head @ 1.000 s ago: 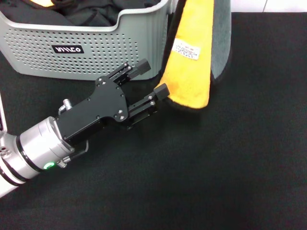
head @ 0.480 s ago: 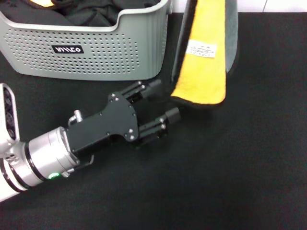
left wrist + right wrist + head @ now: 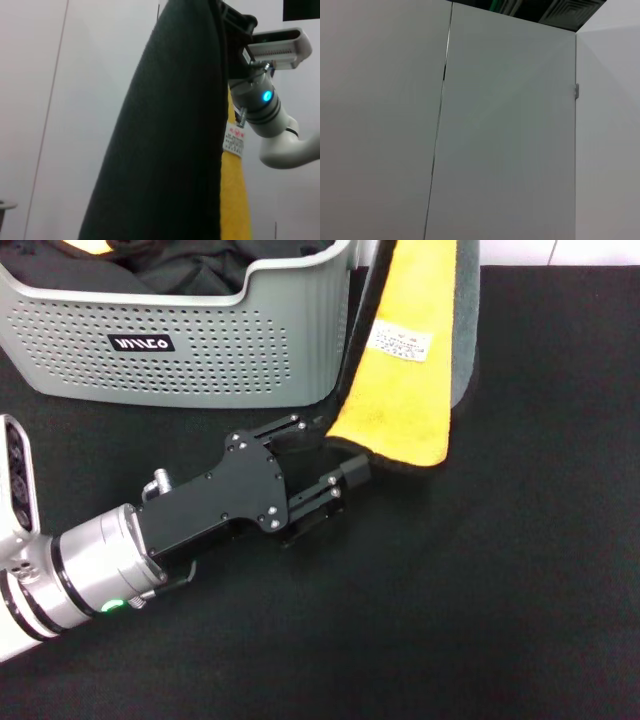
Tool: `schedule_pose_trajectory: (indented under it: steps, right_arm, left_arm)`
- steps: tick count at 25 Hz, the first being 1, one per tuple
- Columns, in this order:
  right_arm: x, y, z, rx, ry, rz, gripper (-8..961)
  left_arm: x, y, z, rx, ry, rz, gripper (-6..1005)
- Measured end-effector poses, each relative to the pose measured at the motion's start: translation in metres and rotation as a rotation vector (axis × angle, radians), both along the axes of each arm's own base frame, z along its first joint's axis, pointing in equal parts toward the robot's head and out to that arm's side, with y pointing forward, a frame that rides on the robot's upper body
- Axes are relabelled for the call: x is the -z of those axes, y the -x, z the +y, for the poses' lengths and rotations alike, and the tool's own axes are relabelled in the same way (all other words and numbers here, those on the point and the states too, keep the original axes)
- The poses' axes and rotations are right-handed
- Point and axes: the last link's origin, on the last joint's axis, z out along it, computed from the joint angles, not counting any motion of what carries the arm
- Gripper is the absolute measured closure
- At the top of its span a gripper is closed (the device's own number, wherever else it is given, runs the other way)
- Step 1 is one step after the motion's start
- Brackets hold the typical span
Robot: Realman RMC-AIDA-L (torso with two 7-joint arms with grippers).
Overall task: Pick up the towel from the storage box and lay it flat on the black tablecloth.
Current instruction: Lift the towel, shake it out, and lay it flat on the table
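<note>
The towel (image 3: 400, 390) hangs upright beside the storage box (image 3: 200, 360), yellow-orange face toward me, with its lower edge well above the black tablecloth (image 3: 480, 590). My left gripper (image 3: 330, 450) is open and well above the cloth, its fingers on either side of the towel's lower left corner. The left wrist view shows the towel's grey reverse (image 3: 170, 150). It also shows my right gripper (image 3: 237, 22) up high, shut on the towel's top edge. The right gripper is out of the head view.
A black fabric garment (image 3: 190, 270) fills the box, with a bit of orange cloth (image 3: 85, 245) at its far left. A white label (image 3: 400, 340) is sewn on the towel. The right wrist view shows only a pale wall.
The towel swung right, then back left. My left gripper moved down and right, and the towel's lower corner now lies between its open fingers.
</note>
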Motion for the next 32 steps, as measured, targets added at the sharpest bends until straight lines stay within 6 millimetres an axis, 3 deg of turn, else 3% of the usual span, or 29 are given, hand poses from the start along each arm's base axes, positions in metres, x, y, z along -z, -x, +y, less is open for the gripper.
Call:
schedule_pose_trajectory:
  steps: [4, 7, 13, 26, 32]
  right_arm:
    - [0.0, 0.0, 0.0, 0.002, -0.001, 0.001, 908]
    - [-0.001, -0.001, 0.001, 0.006, -0.004, 0.002, 906]
    - [-0.004, -0.005, 0.003, 0.025, -0.015, 0.011, 903]
    - [-0.002, -0.012, 0.004, 0.049, -0.018, 0.008, 896]
    - [0.006, -0.02, 0.009, 0.108, 0.006, -0.03, 892]
  left_arm:
    - [-0.002, 0.001, 0.001, -0.02, -0.02, -0.017, 402]
    - [-0.003, 0.002, 0.001, -0.032, -0.031, -0.024, 617]
    - [-0.002, 0.0, 0.0, -0.009, -0.006, -0.018, 875]
    - [-0.002, -0.004, 0.001, 0.005, -0.008, -0.032, 973]
    - [-0.015, -0.005, 0.003, -0.028, -0.04, -0.119, 981]
